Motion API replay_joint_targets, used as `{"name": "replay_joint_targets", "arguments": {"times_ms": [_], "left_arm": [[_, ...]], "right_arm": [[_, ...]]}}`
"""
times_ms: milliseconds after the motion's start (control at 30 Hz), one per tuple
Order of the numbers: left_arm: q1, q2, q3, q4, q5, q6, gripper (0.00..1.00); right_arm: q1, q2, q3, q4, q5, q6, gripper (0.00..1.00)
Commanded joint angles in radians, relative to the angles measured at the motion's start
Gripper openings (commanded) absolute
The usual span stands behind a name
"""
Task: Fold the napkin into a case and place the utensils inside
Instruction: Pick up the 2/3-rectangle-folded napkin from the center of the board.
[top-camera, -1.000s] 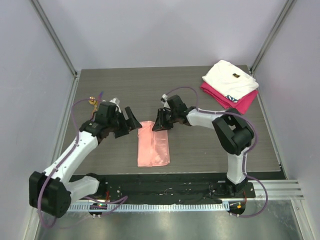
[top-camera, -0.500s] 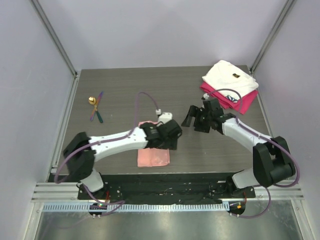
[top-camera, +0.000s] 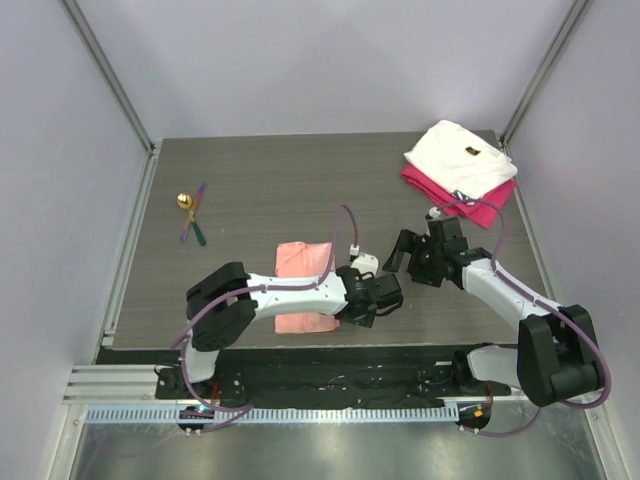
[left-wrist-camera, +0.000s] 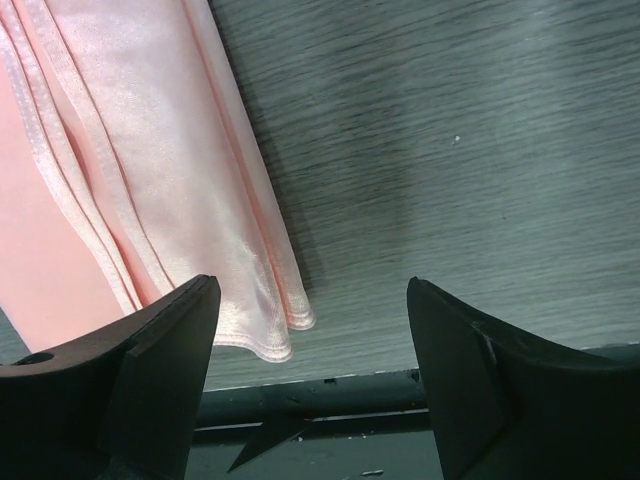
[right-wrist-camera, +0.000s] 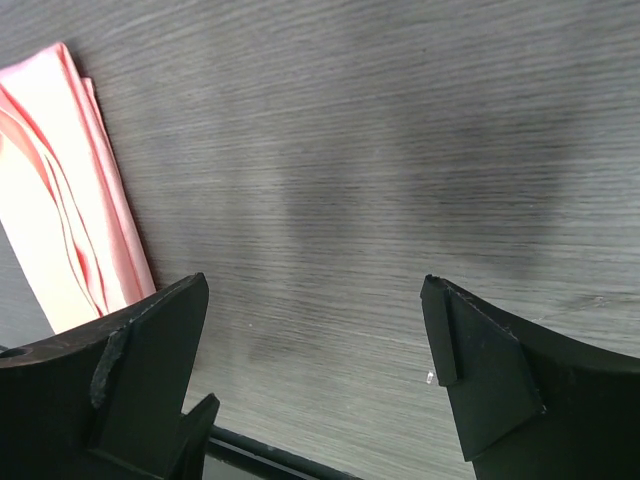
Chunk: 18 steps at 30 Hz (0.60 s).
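White arms (top-camera: 295, 288), black joints (top-camera: 225, 292), purple cables (top-camera: 346, 208)

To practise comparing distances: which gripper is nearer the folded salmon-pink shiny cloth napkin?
Left. The left gripper hangs over the near right corner of the napkin; the right gripper is off to its right, over grey wood-grain table.

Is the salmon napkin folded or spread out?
Folded: the napkin shows several stacked hemmed layers at its corner, and from above it is a narrow rectangle.
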<state>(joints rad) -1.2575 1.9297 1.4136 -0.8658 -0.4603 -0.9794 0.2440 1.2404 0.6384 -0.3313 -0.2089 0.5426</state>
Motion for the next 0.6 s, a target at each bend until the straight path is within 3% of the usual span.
{"name": "replay_joint_targets", "arguments": {"times_ms": [0, 200, 400, 533, 567], "left_arm": [[-0.01, 0.017, -0.005, -0.019, -0.038, -0.057, 0.79], [-0.006, 0.02, -0.048, -0.029, -0.072, -0.091, 0.74], [-0.005, -0.003, -0.099, -0.019, -0.103, -0.107, 0.61], [-0.003, -0.026, -0.116, -0.024, -0.112, -0.108, 0.36], [-0.003, -0.043, -0.131, -0.015, -0.103, -0.107, 0.34]], "right_arm": [[-0.002, -0.003, -0.017, 0.051, -0.024, -0.009, 0.97], [-0.002, 0.007, -0.037, 0.095, -0.089, -0.001, 0.9], [0.0, 0.017, -0.063, 0.156, -0.135, 0.017, 0.85], [0.0, 0.059, -0.082, 0.236, -0.213, 0.048, 0.76], [0.001, 0.073, -0.086, 0.251, -0.231, 0.057, 0.74]]}}
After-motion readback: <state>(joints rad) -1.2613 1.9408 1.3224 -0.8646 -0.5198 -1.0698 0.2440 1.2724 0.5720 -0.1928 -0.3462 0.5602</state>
